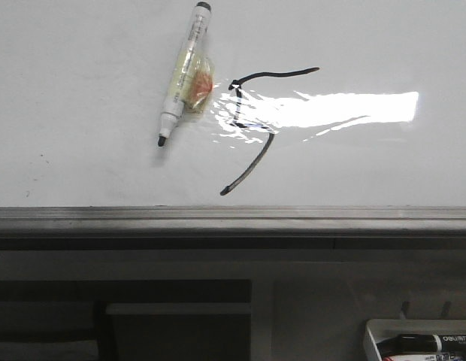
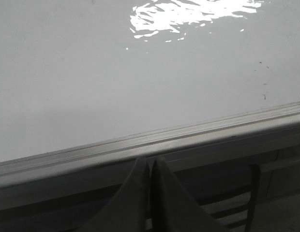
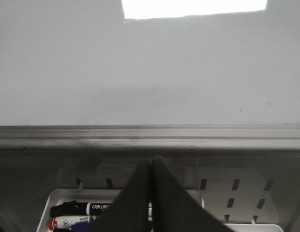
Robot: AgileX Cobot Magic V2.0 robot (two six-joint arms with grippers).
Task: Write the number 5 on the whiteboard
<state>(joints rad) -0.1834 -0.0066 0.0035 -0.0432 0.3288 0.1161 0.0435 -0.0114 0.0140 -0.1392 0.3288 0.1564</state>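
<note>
Right now number 5 (image 1: 257,124) sits mid whiteboard (image 1: 83,90), w/ marker (image 1: 183,72) lying just left of it; left gripper (image 2: 151,166) & right gripper (image 3: 151,166) both closed, empty, near grey ledge (image 1: 233,219).

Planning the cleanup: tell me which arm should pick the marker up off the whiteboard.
Left, probably. The marker lies left of the number 5 on the whiteboard, nearer that arm's side. Both the left gripper and right gripper are shut and empty.

Rough black number 5 (image 1: 252,128), mid glossy whiteboard (image 1: 83,90)
</note>
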